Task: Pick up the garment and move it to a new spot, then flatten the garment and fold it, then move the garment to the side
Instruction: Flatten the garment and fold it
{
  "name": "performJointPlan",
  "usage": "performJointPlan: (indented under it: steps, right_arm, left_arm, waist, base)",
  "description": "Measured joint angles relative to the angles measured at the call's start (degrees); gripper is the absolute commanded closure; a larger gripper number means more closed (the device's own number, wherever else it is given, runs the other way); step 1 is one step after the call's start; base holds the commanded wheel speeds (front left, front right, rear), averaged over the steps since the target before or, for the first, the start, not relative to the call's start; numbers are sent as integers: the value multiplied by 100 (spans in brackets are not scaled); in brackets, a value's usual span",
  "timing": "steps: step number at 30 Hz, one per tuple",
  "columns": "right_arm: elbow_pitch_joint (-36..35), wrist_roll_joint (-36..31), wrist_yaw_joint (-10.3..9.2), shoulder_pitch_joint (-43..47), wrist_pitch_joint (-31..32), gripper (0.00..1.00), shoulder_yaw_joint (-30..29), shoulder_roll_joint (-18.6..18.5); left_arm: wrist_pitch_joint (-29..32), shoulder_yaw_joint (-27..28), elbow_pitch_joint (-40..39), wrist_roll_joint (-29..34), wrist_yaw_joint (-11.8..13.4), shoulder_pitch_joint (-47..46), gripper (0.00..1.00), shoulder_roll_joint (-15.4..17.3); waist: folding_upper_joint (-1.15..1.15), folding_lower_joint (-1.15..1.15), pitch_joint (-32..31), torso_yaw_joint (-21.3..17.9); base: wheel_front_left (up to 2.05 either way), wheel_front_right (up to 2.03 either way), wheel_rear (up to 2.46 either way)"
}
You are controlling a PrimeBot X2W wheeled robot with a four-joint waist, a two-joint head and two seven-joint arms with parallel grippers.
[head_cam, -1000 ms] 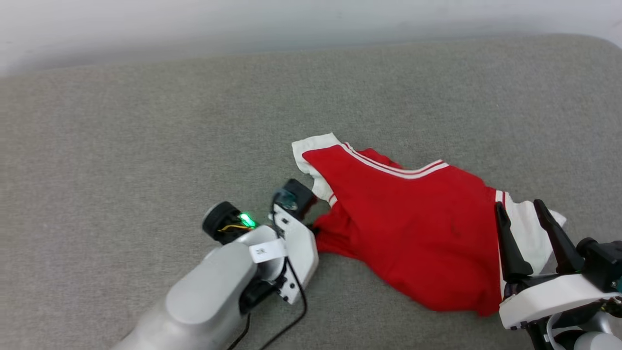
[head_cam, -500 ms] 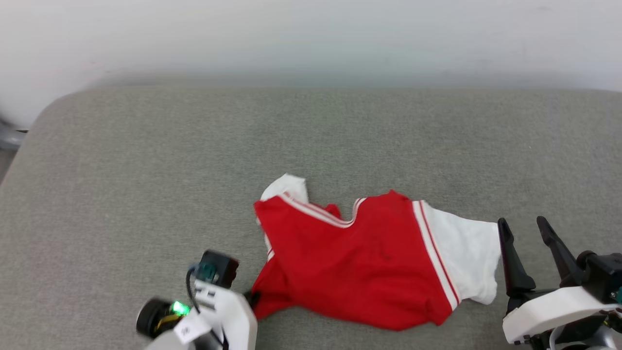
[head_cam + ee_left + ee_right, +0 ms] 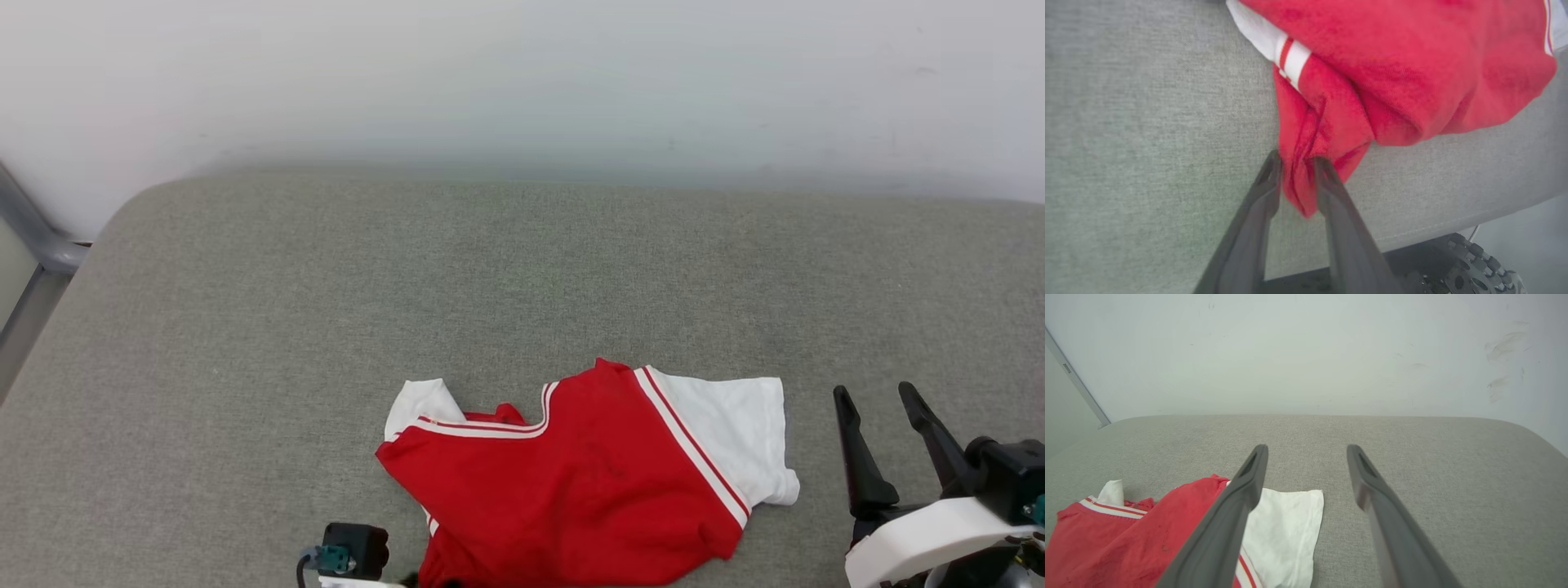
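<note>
Lying bunched between narrow left jaws, grip unclear, the garment [image 3: 1392, 73]; right jaws wide, alongside.

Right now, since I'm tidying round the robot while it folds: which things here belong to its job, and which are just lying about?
Part of the job:
shirt, red and white
left gripper, shirt fabric between its fingers
right gripper, open, to the right of the shirt

Just there:
grey cushion under the shirt
wall behind
metal rail at far left
</note>
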Motion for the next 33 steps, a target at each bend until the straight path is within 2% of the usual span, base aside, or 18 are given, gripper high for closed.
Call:
performJointPlan:
  steps: [6,17,21,27,33]
  right_arm:
    - [-42,0,0,69,74,0,-27,0]
    - [83,63,0,201,511,0,-231,0]
    - [380,188,0,186,1012,0,-405,0]
    - [1193,114,0,-337,2263,0,-683,-3]
    - [1758,44,0,-1224,2759,0,-425,-181]
  left_arm:
    - [-960,233,-88,345,96,-191,0,-187]
    - [-2331,589,-186,893,172,-546,0,-192]
    - [-2532,779,-240,1001,189,-661,0,-140]
    - [-2641,1000,-401,1134,176,-851,0,-114]
    - [-2687,1101,-505,1238,74,-1044,0,-176]
  waist:
    - [0,0,-92,-19]
    - [0,0,-177,-41]
    - [0,0,-129,-14]
    - [0,0,70,81]
    - [0,1,385,283]
  base:
    - [0,0,0]
    - [0,0,0]
    - [0,0,0]
    - [0,0,0]
    - [0,0,0]
